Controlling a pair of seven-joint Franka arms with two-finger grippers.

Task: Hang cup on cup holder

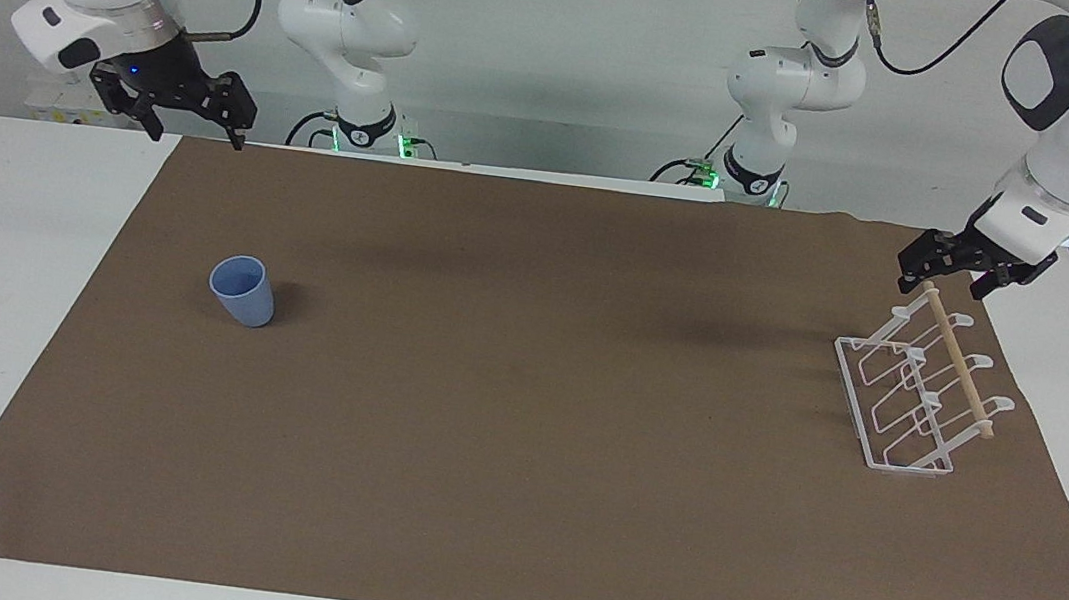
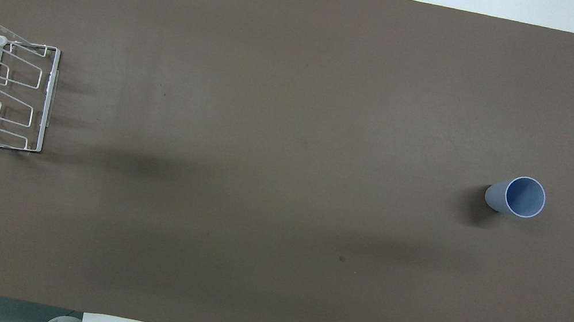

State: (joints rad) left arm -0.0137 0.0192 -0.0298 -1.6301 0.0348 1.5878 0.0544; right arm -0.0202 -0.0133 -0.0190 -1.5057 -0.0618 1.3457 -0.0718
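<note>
Cup holder first: one white wire rack sits at the left arm's end of the brown mat. One cup stands upright well apart, at the right arm's end. Being light and tapered, it may tip or slip when pinched. Right gripper hangs spread and empty by the mat's edge; left gripper hovers over the rack's dowel, jaws parted.

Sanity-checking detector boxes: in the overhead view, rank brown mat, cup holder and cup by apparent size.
1. Brown mat, covers nearly the whole view.
2. Cup holder, at the left arm's end of the table.
3. Cup, at the right arm's end, clearly smallest.
No close calls.
</note>
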